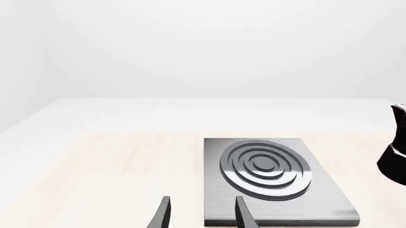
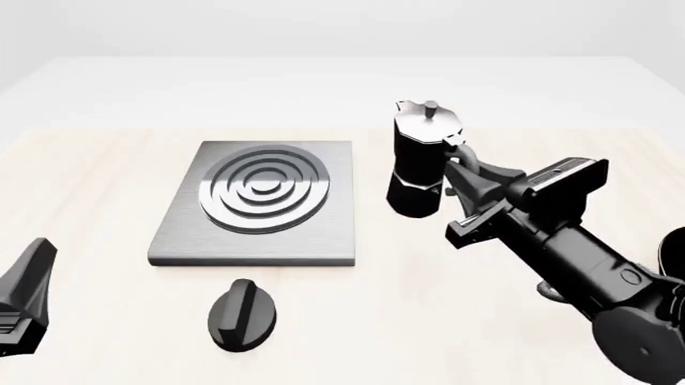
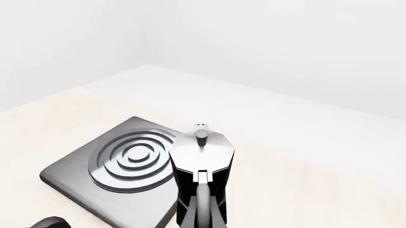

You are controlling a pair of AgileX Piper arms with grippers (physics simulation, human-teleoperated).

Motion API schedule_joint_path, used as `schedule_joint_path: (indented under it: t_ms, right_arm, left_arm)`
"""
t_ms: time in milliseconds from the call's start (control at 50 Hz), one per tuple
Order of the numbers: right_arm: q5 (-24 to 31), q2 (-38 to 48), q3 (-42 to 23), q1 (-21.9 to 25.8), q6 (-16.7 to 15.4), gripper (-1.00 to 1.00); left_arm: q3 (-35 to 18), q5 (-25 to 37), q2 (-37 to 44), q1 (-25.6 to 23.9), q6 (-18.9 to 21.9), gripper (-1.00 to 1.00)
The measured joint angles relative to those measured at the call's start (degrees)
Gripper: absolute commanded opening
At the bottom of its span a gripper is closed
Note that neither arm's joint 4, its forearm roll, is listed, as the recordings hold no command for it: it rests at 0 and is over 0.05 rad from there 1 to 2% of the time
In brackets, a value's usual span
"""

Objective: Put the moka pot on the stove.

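Observation:
The moka pot (image 2: 415, 164) is black with a silver lid and stands upright just right of the stove (image 2: 257, 200), a grey square plate with shiny rings. My right gripper (image 2: 463, 172) is closed around the pot's curved side handle. I cannot tell whether the pot rests on the table or hangs just above it. In the right wrist view the pot (image 3: 203, 161) fills the lower middle, with the stove (image 3: 120, 164) beside it. My left gripper (image 1: 203, 216) is open and empty, near the stove's (image 1: 266, 175) front edge. The pot (image 1: 396, 152) shows at that view's edge.
A black oval knob (image 2: 243, 314) lies on the light wooden table (image 2: 96, 176) in front of the stove; it also shows in the right wrist view (image 3: 47, 222). The left arm's tip (image 2: 27, 297) sits at the front left corner.

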Motion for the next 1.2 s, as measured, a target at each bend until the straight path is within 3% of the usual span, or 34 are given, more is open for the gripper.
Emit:
schedule_joint_path:
  t_ms: [500, 1200]
  right_arm:
    - [5.7, 1.8, -8.0, 2.6, 0.5, -1.0]
    - [5.4, 11.7, -17.9, 5.5, 2.5, -1.0]
  left_arm:
    - [0.0, 0.0, 0.0, 0.0, 0.0, 1.0]
    - [0.0, 0.0, 0.0, 0.0, 0.0, 1.0]
